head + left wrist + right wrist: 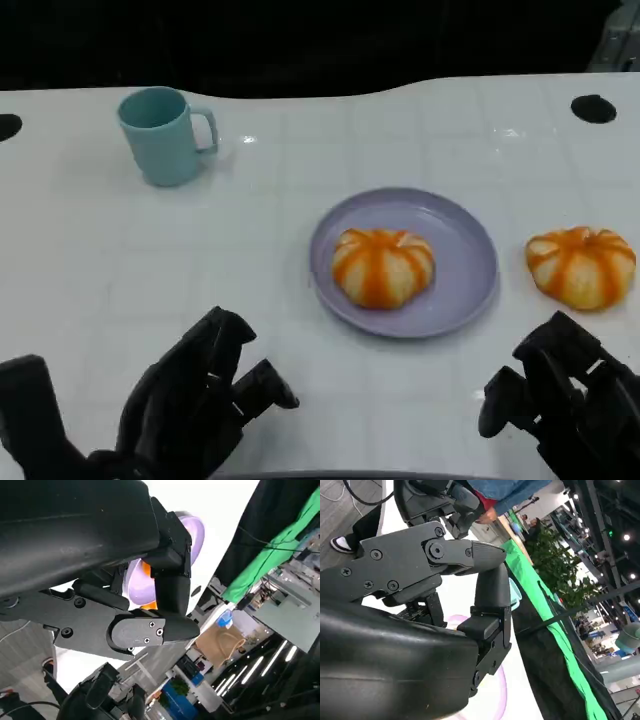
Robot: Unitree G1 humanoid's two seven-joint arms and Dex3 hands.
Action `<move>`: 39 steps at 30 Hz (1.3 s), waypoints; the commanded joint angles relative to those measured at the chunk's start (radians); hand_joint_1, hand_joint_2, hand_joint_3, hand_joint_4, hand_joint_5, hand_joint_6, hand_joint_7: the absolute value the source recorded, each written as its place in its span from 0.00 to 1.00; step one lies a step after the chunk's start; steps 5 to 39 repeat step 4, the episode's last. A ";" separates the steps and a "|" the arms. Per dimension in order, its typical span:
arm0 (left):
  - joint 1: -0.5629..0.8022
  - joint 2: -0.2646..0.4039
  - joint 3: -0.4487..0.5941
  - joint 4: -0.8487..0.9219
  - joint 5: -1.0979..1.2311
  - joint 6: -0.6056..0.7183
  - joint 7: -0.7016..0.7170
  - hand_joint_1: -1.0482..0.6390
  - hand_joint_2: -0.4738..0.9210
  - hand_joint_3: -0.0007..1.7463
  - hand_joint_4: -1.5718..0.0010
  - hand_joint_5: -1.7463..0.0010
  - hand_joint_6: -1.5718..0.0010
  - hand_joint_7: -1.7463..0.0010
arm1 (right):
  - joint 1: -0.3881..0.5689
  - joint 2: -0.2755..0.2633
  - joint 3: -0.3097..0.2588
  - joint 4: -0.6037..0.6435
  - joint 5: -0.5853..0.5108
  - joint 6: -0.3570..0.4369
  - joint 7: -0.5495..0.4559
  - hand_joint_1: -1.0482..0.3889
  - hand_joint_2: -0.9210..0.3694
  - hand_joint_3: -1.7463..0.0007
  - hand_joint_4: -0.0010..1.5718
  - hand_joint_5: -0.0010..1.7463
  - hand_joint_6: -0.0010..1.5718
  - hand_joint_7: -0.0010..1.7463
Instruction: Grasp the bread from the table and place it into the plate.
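Head view: one bread (384,267) sits on the plate (470,250); second bread (582,265) lies on the table (150,280), just beyond the right hand (565,405). Both hands empty, fingers closed; left hand (195,400) idle.
Left wrist view: plate (195,530) partly visible.
Right wrist view: fingers (490,595) closed together. Advice: open, reach forward, close around the bun's sides gently.

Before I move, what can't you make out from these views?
- Left hand: its lower part is cut off by the head view's bottom edge.
- Right hand: cut off at that view's lower right corner.
- Plate and the bread on it: mostly hidden behind the left hand in the left wrist view.
- Cup: a sliver beside a finger, right wrist view.
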 commanded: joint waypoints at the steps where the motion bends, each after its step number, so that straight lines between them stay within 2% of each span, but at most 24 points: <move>1: -0.002 0.013 0.003 0.005 0.002 -0.011 -0.008 0.26 1.00 0.21 0.54 0.00 0.68 0.00 | -0.004 -0.015 -0.014 0.001 0.009 -0.014 0.011 0.36 0.06 0.78 0.41 1.00 0.33 0.91; 39: 0.000 0.014 0.002 0.003 -0.001 -0.010 -0.011 0.26 1.00 0.21 0.54 0.00 0.68 0.00 | -0.002 -0.015 -0.013 -0.001 0.005 -0.015 0.011 0.36 0.06 0.78 0.41 1.00 0.32 0.91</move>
